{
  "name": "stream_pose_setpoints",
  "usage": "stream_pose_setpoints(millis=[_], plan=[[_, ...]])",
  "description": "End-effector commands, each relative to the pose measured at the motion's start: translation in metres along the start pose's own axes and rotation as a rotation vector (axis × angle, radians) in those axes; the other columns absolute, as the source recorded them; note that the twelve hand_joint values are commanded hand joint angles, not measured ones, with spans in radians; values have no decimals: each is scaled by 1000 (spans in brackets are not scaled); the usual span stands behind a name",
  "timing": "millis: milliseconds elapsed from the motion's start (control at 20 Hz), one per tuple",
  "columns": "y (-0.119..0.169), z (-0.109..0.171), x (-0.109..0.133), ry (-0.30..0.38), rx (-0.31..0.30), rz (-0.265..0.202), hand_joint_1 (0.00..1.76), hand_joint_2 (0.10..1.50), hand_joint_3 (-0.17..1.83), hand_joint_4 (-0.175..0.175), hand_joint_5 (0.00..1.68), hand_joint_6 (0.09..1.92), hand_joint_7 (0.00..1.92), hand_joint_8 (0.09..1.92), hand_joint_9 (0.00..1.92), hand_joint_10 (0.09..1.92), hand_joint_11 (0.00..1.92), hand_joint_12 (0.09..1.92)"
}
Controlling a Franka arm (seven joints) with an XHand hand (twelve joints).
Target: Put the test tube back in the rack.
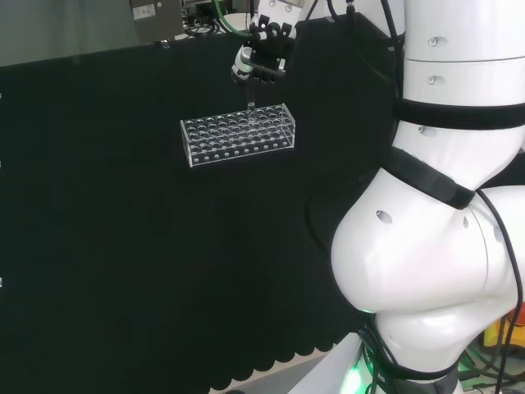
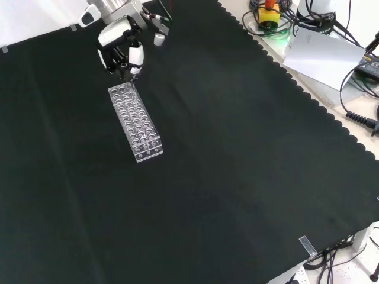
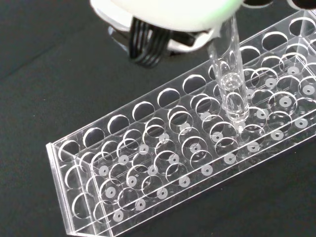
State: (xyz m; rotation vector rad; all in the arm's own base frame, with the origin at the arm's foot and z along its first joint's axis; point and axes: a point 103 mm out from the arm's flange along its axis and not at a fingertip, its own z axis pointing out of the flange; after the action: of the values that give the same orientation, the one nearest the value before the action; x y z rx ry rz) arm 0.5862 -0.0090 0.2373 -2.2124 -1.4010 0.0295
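Test tube [image 3: 231, 79] pinched upright in fingers [image 1: 261, 64] of hand [image 2: 121, 50], rounded tip below rack [image 3: 197, 148] top plate, through middle-row hole. Keep vertical, lower straight, release only once seated.

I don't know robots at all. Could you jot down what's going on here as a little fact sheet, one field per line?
Surface: black cloth over a bench
Rack: clear plastic rack with many round holes, lying on the cloth
Rack contents: every other hole in sight looks empty
Test tube: clear test tube, upright, its rounded tip inside one of the rack's holes
Robot hand: robot hand above one end of the rack, fingers curled round the tube
Progress: tube not yet seated in a hole
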Motion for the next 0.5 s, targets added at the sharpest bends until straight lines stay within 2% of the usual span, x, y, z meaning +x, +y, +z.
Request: stream_pose_setpoints(millis=[50, 350, 500], plan=[[1, 0, 1, 4, -3, 0, 1228, 658, 606, -175, 1361, 477, 1743, 458, 1659, 416, 1192, 914], [9, -2, 4, -3, 11, 8, 1228, 658, 606, -175, 1361, 477, 1743, 458, 1659, 416, 1192, 915], [10, -3, 4, 0, -6, 4, 1228, 658, 606, -175, 1361, 477, 1743, 458, 1659, 416, 1192, 915]])
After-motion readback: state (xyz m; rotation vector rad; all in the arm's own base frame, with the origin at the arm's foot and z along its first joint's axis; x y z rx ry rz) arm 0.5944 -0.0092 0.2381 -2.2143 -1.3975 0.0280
